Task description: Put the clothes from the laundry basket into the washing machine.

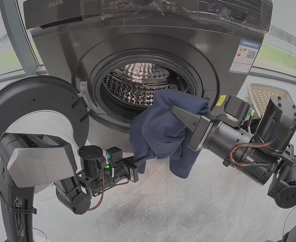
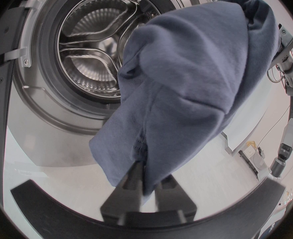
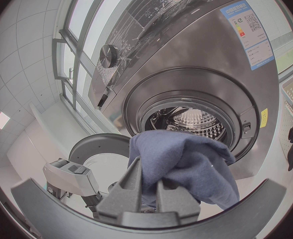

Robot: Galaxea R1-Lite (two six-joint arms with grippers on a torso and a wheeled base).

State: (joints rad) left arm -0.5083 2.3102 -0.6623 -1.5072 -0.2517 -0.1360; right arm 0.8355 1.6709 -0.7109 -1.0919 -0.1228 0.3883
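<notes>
Left gripper [image 1: 138, 162], lower left of centre, clamped on the hem of the navy garment [image 1: 161, 125]. Right gripper [image 1: 181, 115] pinches its top fold (bite depth unclear). Cloth looks soft, light and limp, and hangs mid-frame before the washing machine [image 1: 138, 81] mouth; bunched folds probably grip best.

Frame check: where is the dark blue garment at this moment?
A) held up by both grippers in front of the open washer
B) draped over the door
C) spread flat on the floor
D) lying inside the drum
A: the dark blue garment hangs between the right gripper, shut on its upper part, and the left gripper, shut on its lower edge, in front of the drum.
</notes>
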